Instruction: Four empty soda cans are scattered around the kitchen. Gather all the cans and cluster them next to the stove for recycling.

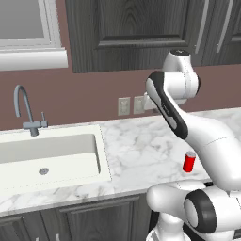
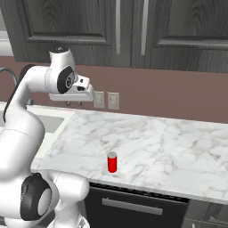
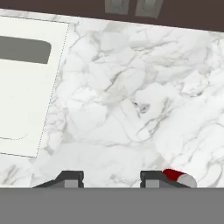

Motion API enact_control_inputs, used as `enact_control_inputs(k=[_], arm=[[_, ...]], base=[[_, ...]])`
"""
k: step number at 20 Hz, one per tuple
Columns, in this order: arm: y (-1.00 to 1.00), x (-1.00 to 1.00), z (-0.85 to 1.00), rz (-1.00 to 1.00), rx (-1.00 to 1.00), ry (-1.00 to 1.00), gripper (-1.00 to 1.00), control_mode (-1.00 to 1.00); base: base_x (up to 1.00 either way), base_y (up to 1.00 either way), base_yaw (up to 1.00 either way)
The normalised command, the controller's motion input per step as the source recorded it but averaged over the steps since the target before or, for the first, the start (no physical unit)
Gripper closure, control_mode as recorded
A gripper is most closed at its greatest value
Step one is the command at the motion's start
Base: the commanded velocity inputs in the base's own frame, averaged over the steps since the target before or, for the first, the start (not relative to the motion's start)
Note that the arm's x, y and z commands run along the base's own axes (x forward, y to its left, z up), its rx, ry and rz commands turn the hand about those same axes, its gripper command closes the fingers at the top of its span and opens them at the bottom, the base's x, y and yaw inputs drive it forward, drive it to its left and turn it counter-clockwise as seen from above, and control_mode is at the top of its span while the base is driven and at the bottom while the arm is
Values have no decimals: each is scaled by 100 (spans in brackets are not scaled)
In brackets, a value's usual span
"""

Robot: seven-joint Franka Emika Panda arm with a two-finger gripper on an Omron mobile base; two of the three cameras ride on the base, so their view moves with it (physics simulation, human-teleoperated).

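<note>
While arm bends high over counter (image 2: 169, 147), fingers (image 2: 74, 103) empty, apart, red can (image 2: 112, 162) below.

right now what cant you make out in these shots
- Red soda can: in the hand view a fingertip and the bottom edge hide all but its top.
- Sink: cut off by the left edge in the left base view.
- Gripper: too small in the right base view to judge its jaws.
- Wall outlets: too small for detail.

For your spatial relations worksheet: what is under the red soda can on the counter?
The red soda can stands upright on the white marble countertop, near its front edge. A dark appliance front sits below; the can's base is visible.
</note>
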Motion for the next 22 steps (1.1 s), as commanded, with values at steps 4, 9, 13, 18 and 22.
enact_control_inputs(k=[4, 9, 13, 18, 22], arm=[[-4, 0, -9, 0, -1, 0, -100, -100], [-31, 4, -35, 0, 0, 0, -100, -100], [-23, 10, -34, -5, -1, -1, -100, -100], [-11, 23, -19, -12, 0, -1, -100, -100], [-14, 31, -16, -15, 0, 1, -100, -100]], base=[[0, 0, 0], [0, 0, 0], [0, 0, 0], [0, 0, 0], [0, 0, 0]])
